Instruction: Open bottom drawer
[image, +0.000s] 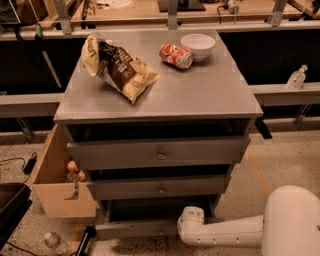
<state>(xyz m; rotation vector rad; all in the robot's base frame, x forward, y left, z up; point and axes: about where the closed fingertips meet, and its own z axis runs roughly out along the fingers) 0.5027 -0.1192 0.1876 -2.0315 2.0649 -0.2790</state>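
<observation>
grey bottom drawer with small round knob (135, 229) looks partly out already. hand (187, 225) low at its right end, grip state: can't tell. Left: pull further.

Dim overhead light; shadows pool around hand (183, 226) at bottom drawer (135, 230).

Floor: pale speckled terrazzo floor (285, 160), lower right of the frame.
Furniture: long wooden workbench (135, 10) across the top edge; grey metal rail (285, 91) at mid-height.
Light: dim, warm.
Gripper: gripper (186, 223) at lower centre, near the floor.
</observation>
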